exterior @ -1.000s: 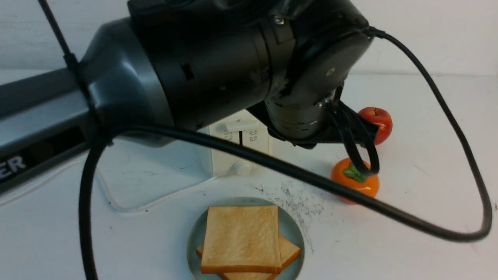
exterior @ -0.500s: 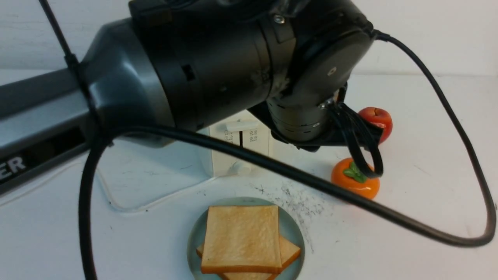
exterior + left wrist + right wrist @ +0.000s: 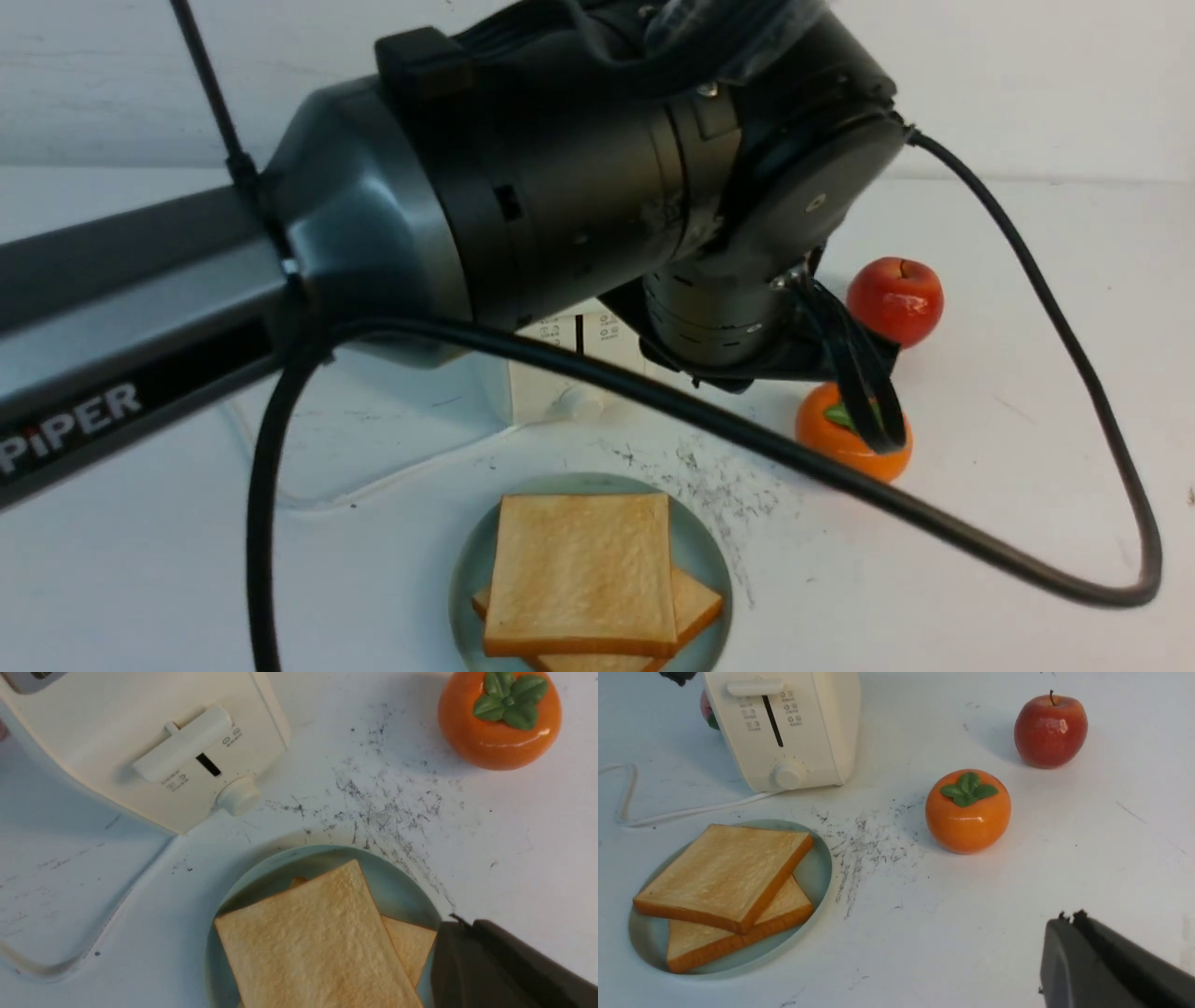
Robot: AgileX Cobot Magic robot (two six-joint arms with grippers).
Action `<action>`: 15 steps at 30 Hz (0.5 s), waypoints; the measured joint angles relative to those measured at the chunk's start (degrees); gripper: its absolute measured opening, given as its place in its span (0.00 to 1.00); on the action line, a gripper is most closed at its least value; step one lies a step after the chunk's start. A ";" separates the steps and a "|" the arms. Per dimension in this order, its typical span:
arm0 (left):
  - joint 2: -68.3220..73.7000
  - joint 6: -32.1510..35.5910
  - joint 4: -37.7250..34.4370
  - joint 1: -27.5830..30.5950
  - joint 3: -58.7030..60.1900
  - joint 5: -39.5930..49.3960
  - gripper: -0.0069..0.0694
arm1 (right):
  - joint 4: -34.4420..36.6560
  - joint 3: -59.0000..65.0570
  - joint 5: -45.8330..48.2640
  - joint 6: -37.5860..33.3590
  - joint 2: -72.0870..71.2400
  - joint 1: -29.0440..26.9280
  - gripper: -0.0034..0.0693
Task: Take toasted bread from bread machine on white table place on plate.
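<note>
One white table (image 3: 1027, 485): wide and flat, with grey scuffs. Everything sits on it.
Left arm (image 3: 420, 215): big and dark. It fills most of the front view and hides the top of the bread machine. A black cable (image 3: 934, 523) loops from it.
Bread machine (image 3: 784, 723): a cream box with a lever, a round knob and small signs. It stands behind the plate, and its white cord (image 3: 691, 810) lies on the table beside it.
Plate (image 3: 702, 551): round and pale blue-green, near the front edge. Both slices are in it.
Toasted bread (image 3: 579, 569): two square slices stacked flat on the plate. The top one sits turned a bit, so a corner of the lower one pokes out.
Left claw (image 3: 467, 933): fingers pressed together, with nothing between them. Its tip shows over the plate's rim, just beside the bread.
Right claw (image 3: 1069, 926): fingers pressed together, with nothing between them. It is over bare table, well apart from the fruit.
Orange fruit (image 3: 968, 816): shiny, with a green leaf top, to the right of the plate.
Red apple (image 3: 1050, 728): behind the orange fruit.
Black specks (image 3: 864, 849): on the table between the plate and the orange fruit.
</note>
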 joint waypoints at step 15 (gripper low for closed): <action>0.06 0.31 -1.10 0.00 0.00 3.52 0.07 | 2.69 15.14 -0.91 0.05 -11.16 -17.84 0.05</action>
